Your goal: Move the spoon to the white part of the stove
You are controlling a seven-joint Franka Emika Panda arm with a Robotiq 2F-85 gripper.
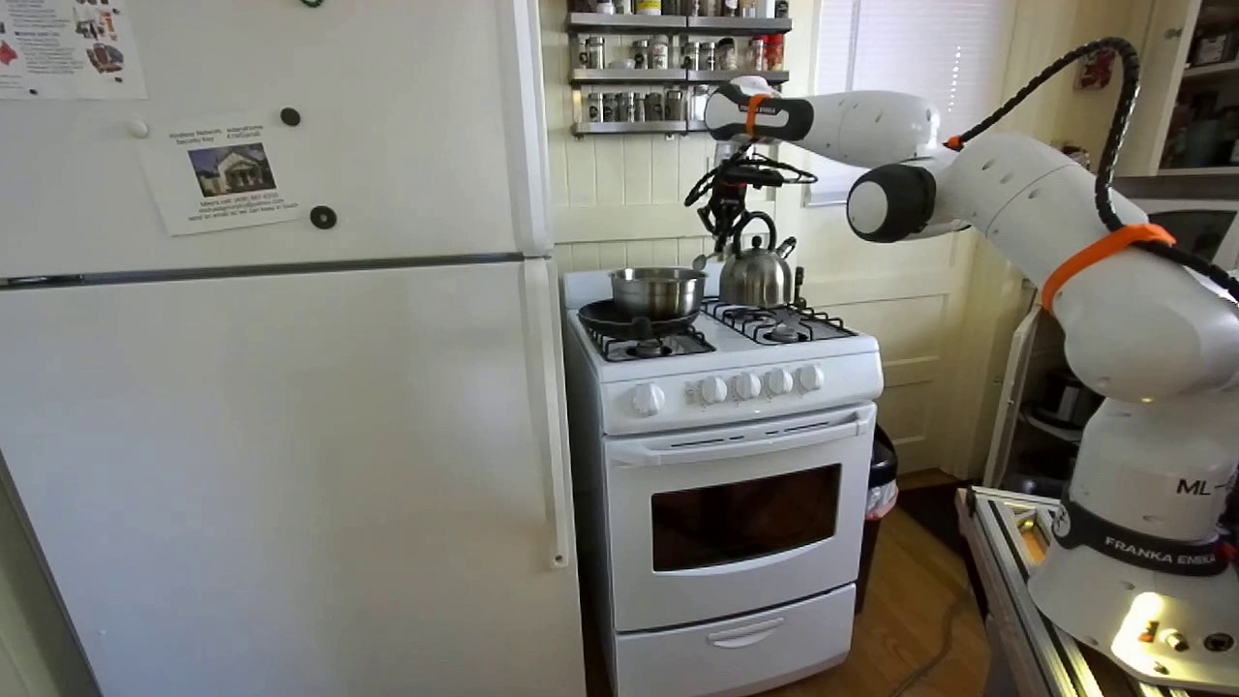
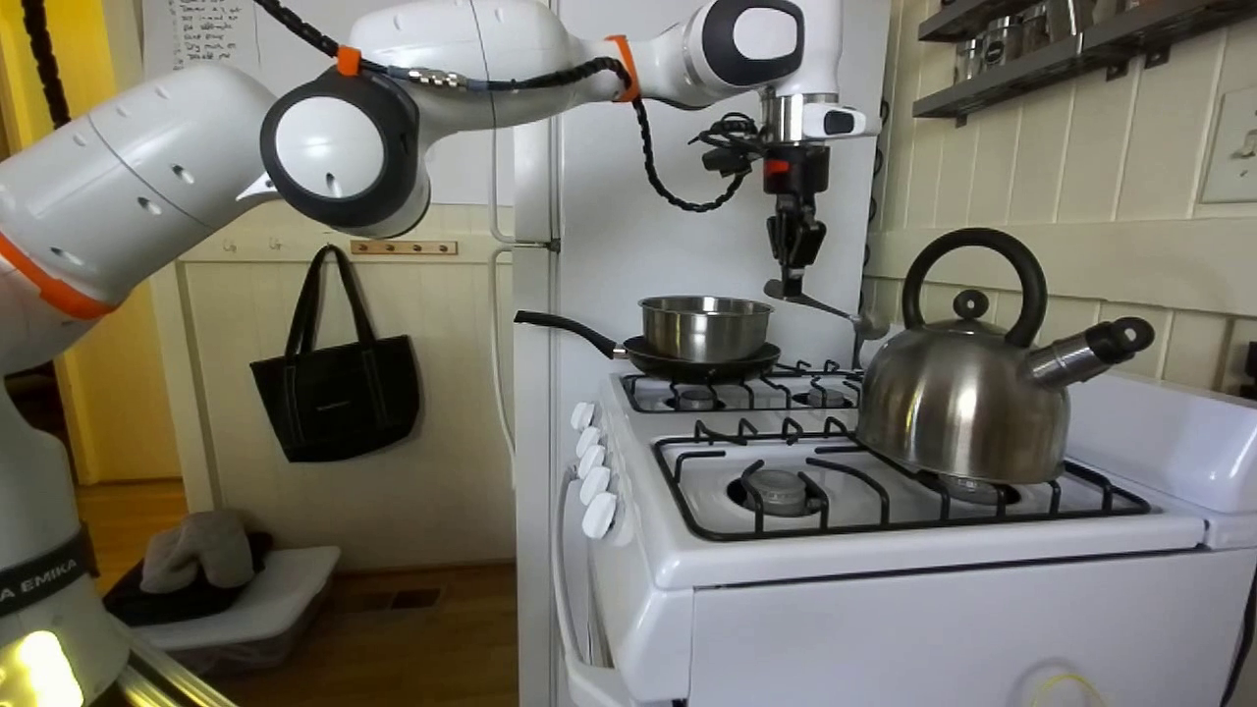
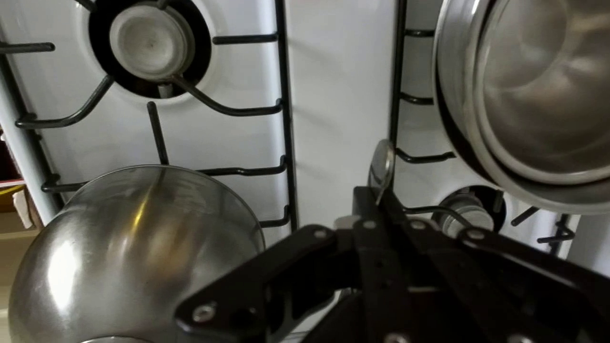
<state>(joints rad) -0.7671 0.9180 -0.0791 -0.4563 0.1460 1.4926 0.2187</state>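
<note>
White part of the stove [image 3: 340, 95]: bare strip between the grates [image 3: 287, 143]; likely target;
Kettle [image 2: 962, 412], pot [image 2: 705, 329]: one either side of the strip;
Gripper [image 3: 378, 197]: jaws pinched together on the spoon [image 2: 827, 306]; next, lower and release;
Spoon: aloft, clear of the stove top; carrying step, apparently.

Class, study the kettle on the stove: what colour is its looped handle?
Black. The looped handle shows best in an exterior view.
</note>
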